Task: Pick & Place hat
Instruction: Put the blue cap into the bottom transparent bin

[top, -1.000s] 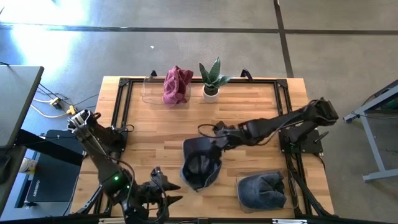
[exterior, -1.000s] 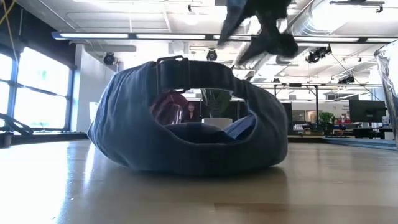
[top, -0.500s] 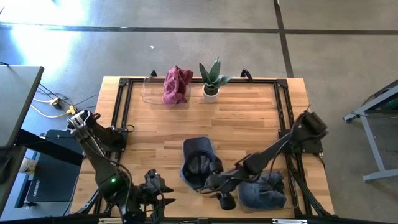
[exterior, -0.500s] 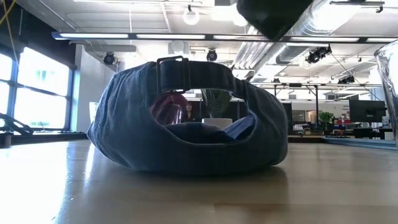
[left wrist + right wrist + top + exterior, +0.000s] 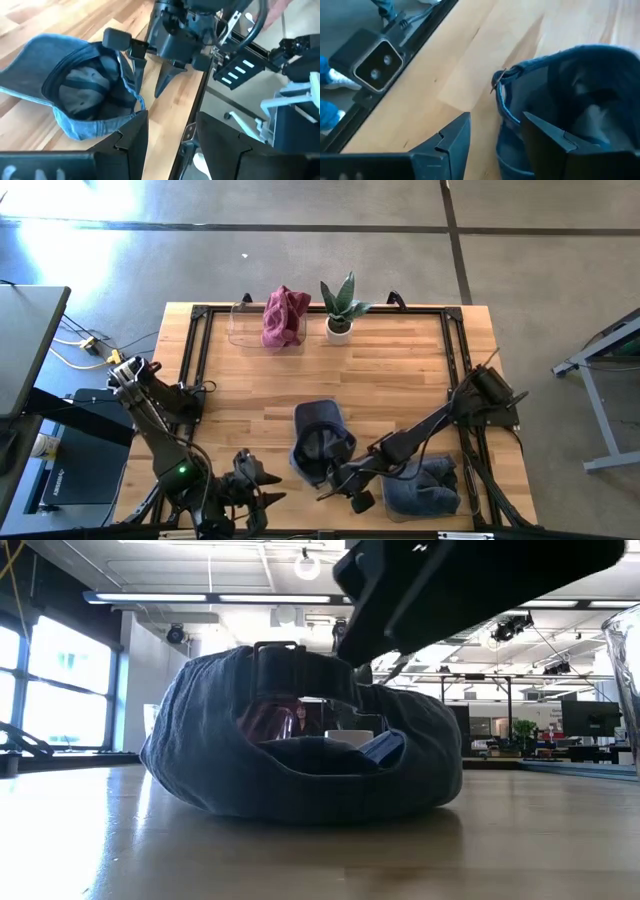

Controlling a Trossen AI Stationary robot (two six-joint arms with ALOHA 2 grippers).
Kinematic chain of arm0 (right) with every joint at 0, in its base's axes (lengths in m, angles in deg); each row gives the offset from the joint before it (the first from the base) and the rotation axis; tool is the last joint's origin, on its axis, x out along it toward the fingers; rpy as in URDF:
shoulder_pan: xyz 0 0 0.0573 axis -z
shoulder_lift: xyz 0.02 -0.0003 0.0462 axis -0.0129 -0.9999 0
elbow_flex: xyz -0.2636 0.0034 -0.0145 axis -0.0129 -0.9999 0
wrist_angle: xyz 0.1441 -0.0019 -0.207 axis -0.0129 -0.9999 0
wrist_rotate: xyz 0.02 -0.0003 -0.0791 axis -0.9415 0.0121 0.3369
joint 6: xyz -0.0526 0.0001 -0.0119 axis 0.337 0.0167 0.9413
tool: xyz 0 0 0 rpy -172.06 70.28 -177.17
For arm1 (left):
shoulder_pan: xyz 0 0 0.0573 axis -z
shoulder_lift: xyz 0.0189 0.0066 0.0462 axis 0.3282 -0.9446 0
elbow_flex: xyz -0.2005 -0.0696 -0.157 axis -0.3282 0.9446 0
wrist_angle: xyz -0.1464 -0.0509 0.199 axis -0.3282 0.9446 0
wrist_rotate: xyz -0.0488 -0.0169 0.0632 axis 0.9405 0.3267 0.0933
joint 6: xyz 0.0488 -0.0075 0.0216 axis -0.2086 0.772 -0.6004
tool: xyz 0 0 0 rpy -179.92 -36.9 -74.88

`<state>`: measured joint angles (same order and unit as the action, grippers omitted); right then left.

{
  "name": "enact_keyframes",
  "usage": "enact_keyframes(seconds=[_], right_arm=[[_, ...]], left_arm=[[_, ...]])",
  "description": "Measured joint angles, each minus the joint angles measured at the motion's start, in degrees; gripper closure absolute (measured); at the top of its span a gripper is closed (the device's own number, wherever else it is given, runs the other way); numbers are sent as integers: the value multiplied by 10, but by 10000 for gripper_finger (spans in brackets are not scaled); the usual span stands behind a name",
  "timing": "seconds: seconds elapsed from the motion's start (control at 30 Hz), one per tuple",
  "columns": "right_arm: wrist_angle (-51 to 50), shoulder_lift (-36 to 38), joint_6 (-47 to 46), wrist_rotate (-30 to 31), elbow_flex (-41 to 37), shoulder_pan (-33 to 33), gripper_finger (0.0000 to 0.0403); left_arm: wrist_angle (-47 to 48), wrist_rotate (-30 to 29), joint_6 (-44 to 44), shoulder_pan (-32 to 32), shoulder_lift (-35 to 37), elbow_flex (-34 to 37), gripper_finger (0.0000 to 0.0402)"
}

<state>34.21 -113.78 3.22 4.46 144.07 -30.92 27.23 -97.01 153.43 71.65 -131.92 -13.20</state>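
Right pincer: now lower and tighter against blue hat's near rim than before, fingers apart, gripping nothing | hat: unmoved, upside down, mid-desk toward near edge | left pincer: parked at near-left corner, fingers spread.

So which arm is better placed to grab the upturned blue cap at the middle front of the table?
The right. Its end effector sits open at the blue cap, at the rim by the front edge. The left end effector waits, open, by the table's front-left edge, apart from the cap.
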Motion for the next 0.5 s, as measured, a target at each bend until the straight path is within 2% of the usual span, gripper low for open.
enact_keyframes(seconds=[0.13,0.33,0.5], right_arm=[[-9,-10,0,-32,-1,12,271],[-11,11,-55,-81,-1,16,388],[-13,62,-238,-117,-1,21,377]], left_arm=[[0,-5,22,0,0,0,242],[0,-19,33,0,0,0,241],[-8,-26,39,0,0,0,241]])
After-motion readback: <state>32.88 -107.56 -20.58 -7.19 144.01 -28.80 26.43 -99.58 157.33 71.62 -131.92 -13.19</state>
